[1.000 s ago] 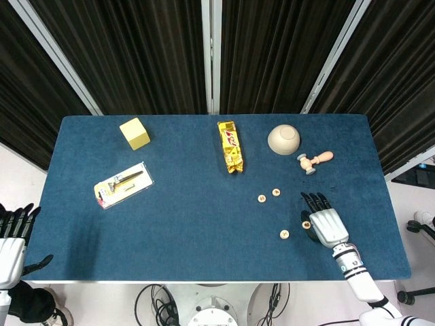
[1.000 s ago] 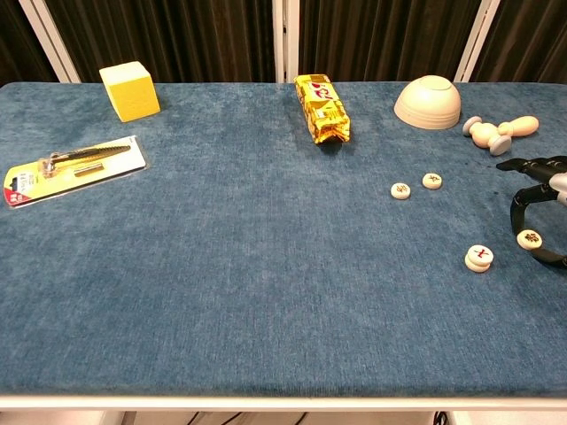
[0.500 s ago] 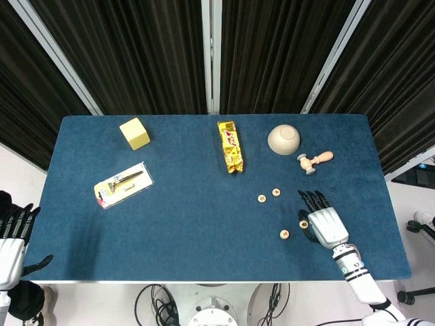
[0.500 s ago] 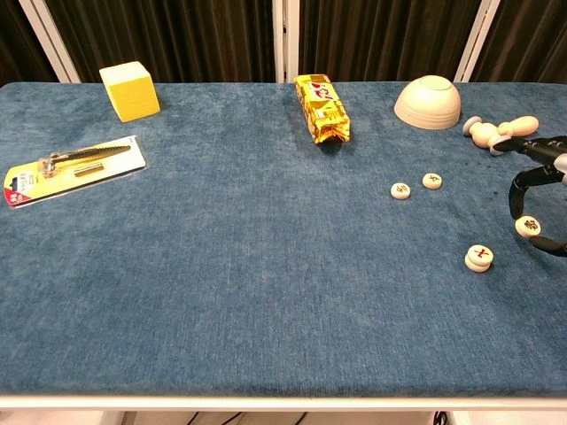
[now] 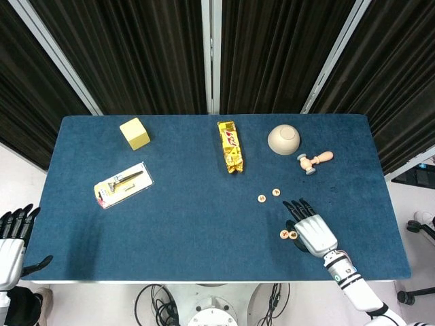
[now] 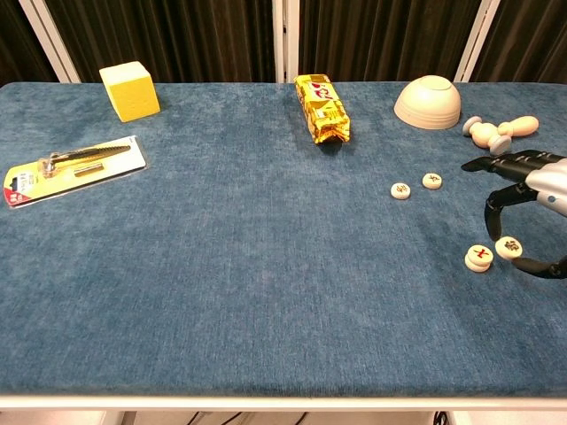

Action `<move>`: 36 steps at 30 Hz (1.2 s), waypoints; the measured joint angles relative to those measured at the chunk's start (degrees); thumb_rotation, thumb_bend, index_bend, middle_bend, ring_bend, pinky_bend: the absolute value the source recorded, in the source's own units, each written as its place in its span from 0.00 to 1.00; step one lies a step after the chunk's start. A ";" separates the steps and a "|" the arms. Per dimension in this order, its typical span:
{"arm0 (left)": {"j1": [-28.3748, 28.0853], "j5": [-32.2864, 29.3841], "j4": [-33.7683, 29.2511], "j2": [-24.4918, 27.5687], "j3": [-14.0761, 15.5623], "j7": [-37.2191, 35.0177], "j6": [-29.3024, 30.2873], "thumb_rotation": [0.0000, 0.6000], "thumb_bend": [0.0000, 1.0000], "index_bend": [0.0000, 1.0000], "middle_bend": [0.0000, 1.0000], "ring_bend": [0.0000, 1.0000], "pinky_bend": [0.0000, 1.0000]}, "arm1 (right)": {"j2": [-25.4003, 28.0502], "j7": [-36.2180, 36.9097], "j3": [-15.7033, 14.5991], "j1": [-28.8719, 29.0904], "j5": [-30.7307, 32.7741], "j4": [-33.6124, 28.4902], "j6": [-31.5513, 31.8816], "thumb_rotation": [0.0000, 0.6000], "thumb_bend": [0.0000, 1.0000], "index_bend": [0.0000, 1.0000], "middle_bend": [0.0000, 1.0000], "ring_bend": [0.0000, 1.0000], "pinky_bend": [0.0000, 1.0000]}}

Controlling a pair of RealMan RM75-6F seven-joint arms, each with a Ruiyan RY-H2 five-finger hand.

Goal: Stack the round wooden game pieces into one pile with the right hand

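Two round wooden game pieces (image 5: 261, 199) (image 5: 276, 192) lie side by side right of the table's middle; the chest view shows them too (image 6: 400, 190) (image 6: 431, 181). Nearer the front, a short pile of pieces (image 6: 478, 258) with a red mark on top sits on the cloth, seen from above as one disc (image 5: 284, 234). My right hand (image 5: 310, 229) pinches another piece (image 6: 508, 248) between thumb and a finger, held just right of and slightly above that pile. My left hand (image 5: 12, 239) hangs off the table's left front corner, fingers spread, holding nothing.
Behind the pieces lie an upturned beige bowl (image 5: 283, 139) and a small wooden stamp-like tool (image 5: 314, 161). A yellow snack packet (image 5: 231, 147) lies at centre back, a yellow block (image 5: 134, 133) at back left, a carded razor (image 5: 123, 185) at left.
My right hand has carried the pinched piece leftward and lifted it, from well right of the pile to right beside it. The left hand has barely shifted.
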 measured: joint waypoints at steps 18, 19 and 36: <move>-0.02 -0.20 0.17 0.03 -0.09 -0.37 -0.10 1.00 0.08 0.03 0.00 0.00 0.00 | -1.55 -1.39 0.96 1.57 1.78 0.05 -1.93 1.00 0.24 0.50 0.04 0.00 0.00; 0.00 -0.29 0.14 0.02 -0.11 -0.33 -0.09 1.00 0.08 0.03 0.00 0.00 0.00 | -1.56 -1.49 0.97 1.61 1.89 0.05 -2.01 1.00 0.24 0.50 0.04 0.00 0.00; 0.07 -0.41 0.05 0.18 -0.09 -0.74 -0.12 1.00 0.08 0.03 0.00 0.00 0.00 | -1.94 -1.89 0.79 2.15 2.24 0.12 -2.43 1.00 0.24 0.45 0.04 0.00 0.00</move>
